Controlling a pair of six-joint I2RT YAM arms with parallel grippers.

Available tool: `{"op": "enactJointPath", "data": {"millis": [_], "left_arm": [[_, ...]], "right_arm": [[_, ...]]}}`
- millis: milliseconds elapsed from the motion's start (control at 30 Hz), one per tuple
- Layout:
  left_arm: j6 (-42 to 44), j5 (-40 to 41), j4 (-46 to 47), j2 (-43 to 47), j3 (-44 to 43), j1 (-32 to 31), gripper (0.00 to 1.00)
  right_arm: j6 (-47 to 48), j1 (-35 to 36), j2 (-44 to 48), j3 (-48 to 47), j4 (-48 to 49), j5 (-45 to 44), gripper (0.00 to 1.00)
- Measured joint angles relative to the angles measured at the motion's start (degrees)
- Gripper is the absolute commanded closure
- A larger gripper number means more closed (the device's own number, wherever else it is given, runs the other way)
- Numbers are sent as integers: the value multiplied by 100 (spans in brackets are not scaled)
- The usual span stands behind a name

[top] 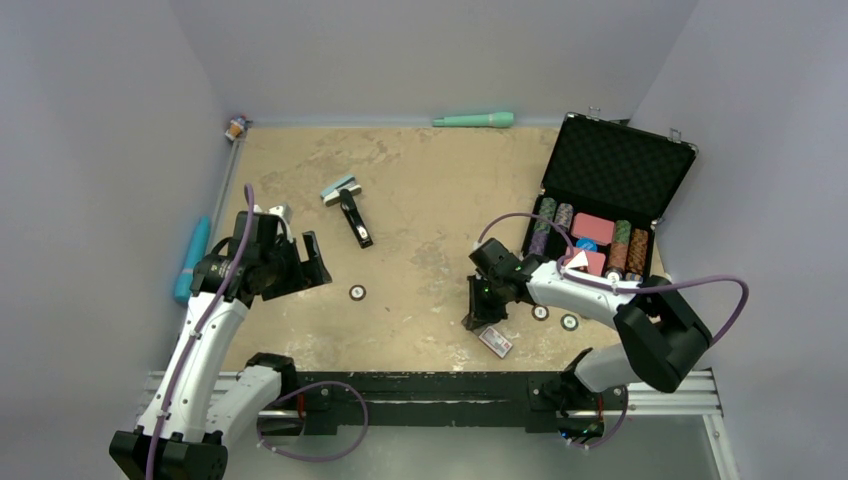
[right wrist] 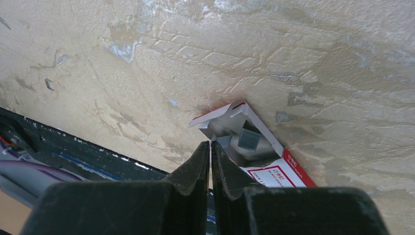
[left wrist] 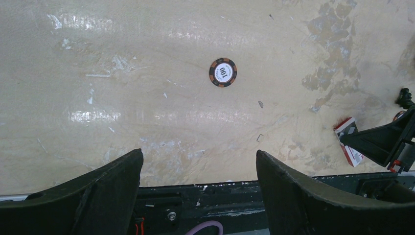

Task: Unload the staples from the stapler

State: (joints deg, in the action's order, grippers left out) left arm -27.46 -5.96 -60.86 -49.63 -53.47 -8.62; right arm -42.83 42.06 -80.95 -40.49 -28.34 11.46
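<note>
Tan tabletop [top: 430, 200]: one, scuffed and blotchy, with everything below resting on it.
stapler [top: 350, 212]: one, black with a pale blue part, lying swung open; neither gripper touches it.
staples [right wrist: 248, 139]: two silvery-grey blocks, both inside the small cardboard box, well to the right of the stapler and nearer the arm bases.
small cardboard box [right wrist: 274, 169]: one, red and white, lying flat with its end flap torn open.
tiny grey bits [left wrist: 260, 104]: two on the bare tabletop in the left wrist view, too small to tell what they are.
right gripper [right wrist: 211, 147]: fingers drawn almost together, only a thin slit between them. The tips are at the open mouth of the box, just beside the nearer block. I cannot tell whether they pinch anything.
left gripper [left wrist: 198, 154]: fingers spread wide with nothing between them. It hangs over bare table to the left of the stapler and nearer the bases.
loose poker chips [top: 357, 292]: three. One is just in front of the stapler and two are well to its right, near the box.
black case [top: 620, 155]: one, lid raised, far to the right of the stapler. It holds four rows of chips on edge, two pink blocks and a blue chip between them.
teal stick [top: 475, 120]: one, behind the stapler at the back wall.
blue stick [top: 190, 255]: one, left of the stapler at the table's edge.
</note>
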Motion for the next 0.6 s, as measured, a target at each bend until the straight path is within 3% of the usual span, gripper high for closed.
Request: {"op": "enactJointPath", "data": {"millis": [600], "left_arm": [[0, 0, 2, 0, 0, 0, 12]], "right_arm": [[-74, 4, 525, -256, -420, -769, 82]]}}
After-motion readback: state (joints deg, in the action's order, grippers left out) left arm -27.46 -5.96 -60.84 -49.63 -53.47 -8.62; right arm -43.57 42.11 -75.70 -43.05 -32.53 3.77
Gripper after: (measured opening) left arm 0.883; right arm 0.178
